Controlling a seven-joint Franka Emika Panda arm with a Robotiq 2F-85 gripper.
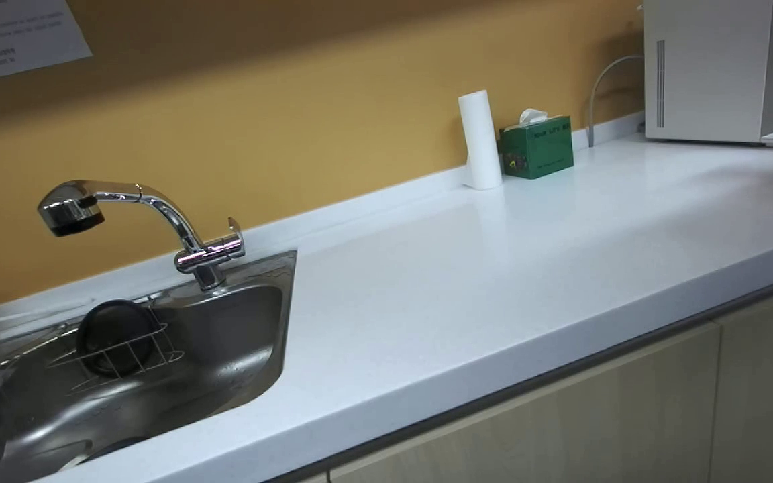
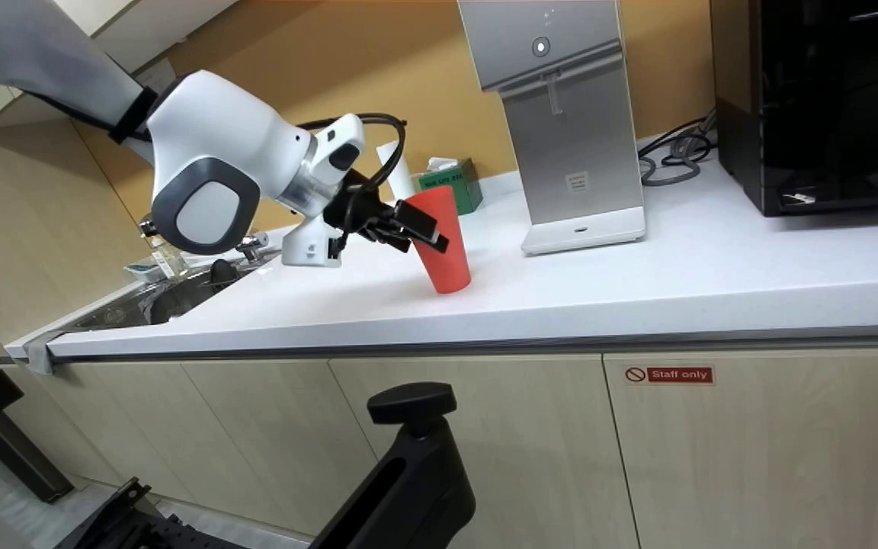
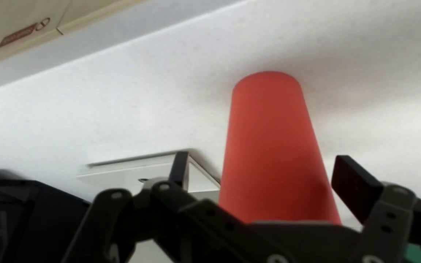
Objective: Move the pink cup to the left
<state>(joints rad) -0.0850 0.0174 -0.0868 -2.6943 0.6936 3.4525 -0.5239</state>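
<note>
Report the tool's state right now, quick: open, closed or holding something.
Tool: open, its jaws apart on either side of the plain, pinkish-red tapered cup in the wrist view; not gripping it.

- In my wrist view, a smooth, matt, tapered pinkish-red plastic-looking cup
- Glossy, curved silver chrome faucet
- Smooth, shiny, flat white countertop
- Matt, flat beige wood-grain cabinet door
</note>
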